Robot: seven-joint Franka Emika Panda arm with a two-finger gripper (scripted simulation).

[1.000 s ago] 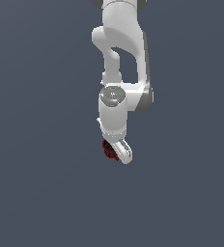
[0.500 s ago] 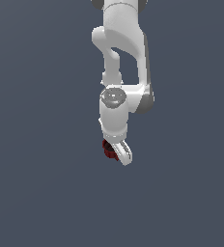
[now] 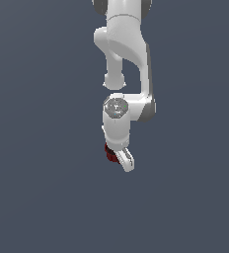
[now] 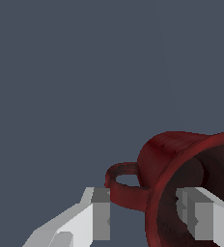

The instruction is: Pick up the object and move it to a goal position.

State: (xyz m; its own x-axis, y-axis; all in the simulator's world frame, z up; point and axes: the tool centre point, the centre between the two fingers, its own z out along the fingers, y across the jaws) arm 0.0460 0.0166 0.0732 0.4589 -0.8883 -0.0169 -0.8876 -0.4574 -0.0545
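The object (image 4: 172, 159) is a dark red cup with a hollow centre and a small loop handle (image 4: 121, 185). In the wrist view my white gripper (image 4: 147, 212) straddles its wall. One finger (image 4: 100, 212) rests against the outside of the handle and the other finger (image 4: 196, 210) is inside the cup. The jaws look closed on the wall and handle. In the exterior view the cup (image 3: 110, 153) is a small red patch, mostly hidden behind the gripper (image 3: 122, 159) at the low end of the white arm (image 3: 122, 74).
A plain grey-blue surface (image 3: 37, 188) fills everything around the arm in both views. No other objects, edges or goal marker show.
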